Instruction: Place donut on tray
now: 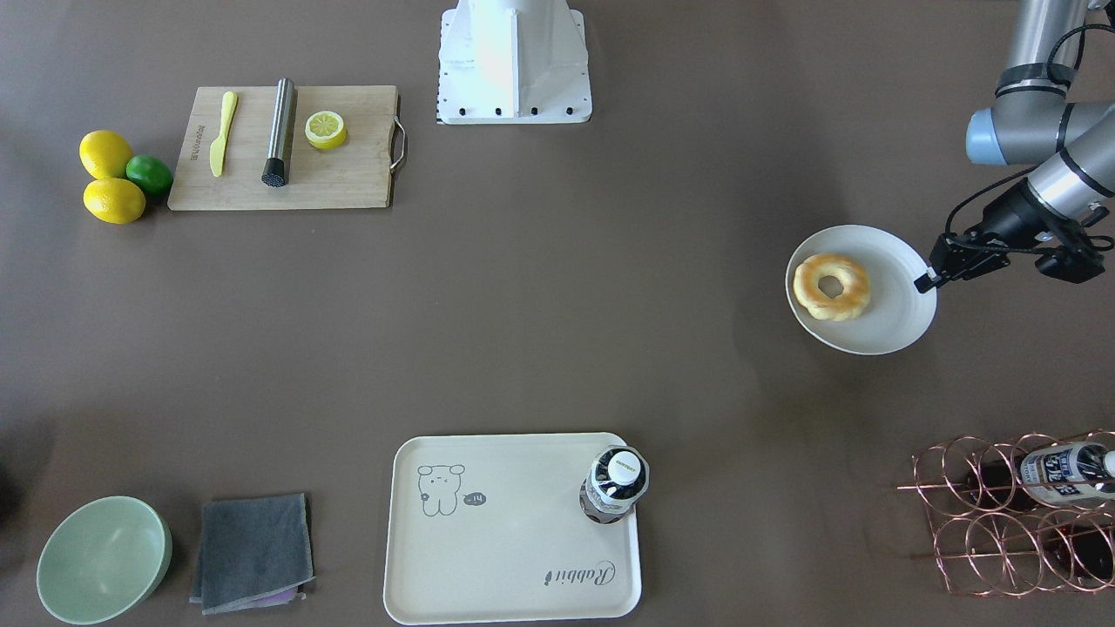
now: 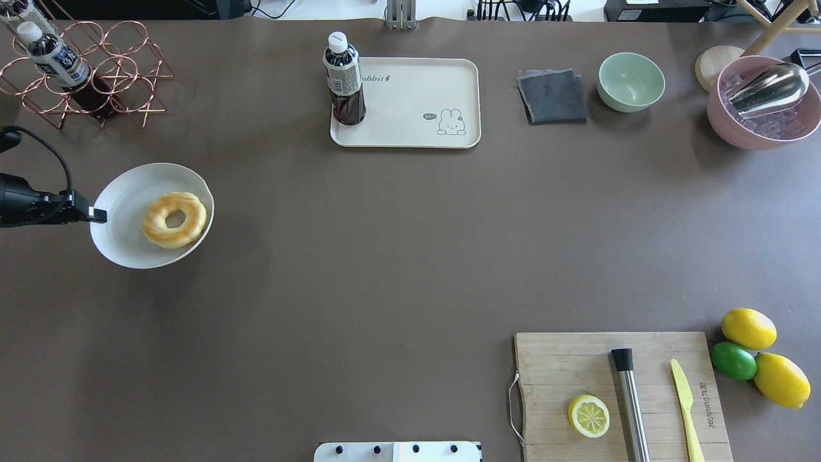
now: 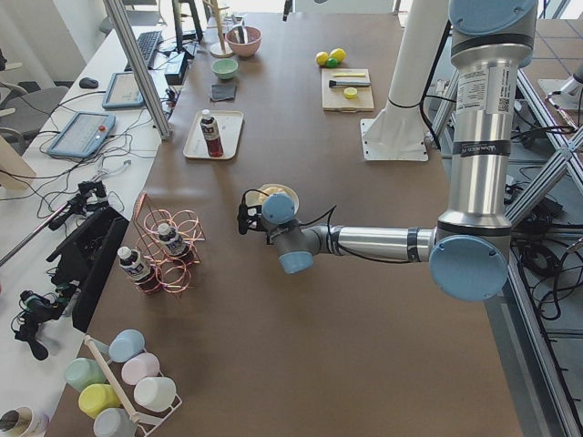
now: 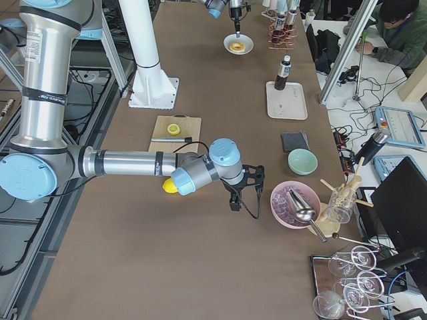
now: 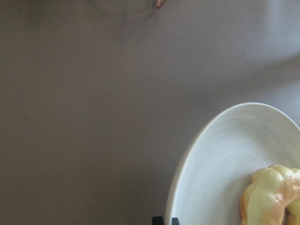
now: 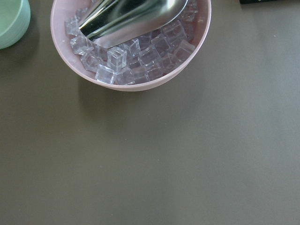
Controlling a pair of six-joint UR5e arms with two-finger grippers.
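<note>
The donut [image 2: 174, 219], a golden-yellow ring, lies on a round white plate [image 2: 118, 221] at the table's left side; it also shows in the front view [image 1: 832, 286] and the left wrist view [image 5: 269, 199]. My left gripper [image 2: 96, 213] is at the plate's outer rim, away from the donut, fingertips closed on the rim. The cream tray [image 2: 410, 122] with the rabbit drawing sits at the far middle, with a dark drink bottle [image 2: 344, 80] upright on its left corner. My right gripper [image 4: 233, 200] hangs by the pink bowl; it is open.
A copper wire rack [image 2: 96, 77] with bottles stands far left, behind the plate. A pink bowl of ice [image 6: 131, 70] with a metal scoop is below my right wrist. A green bowl [image 2: 631, 81], grey cloth [image 2: 553, 96] and cutting board [image 2: 577, 366] lie to the right.
</note>
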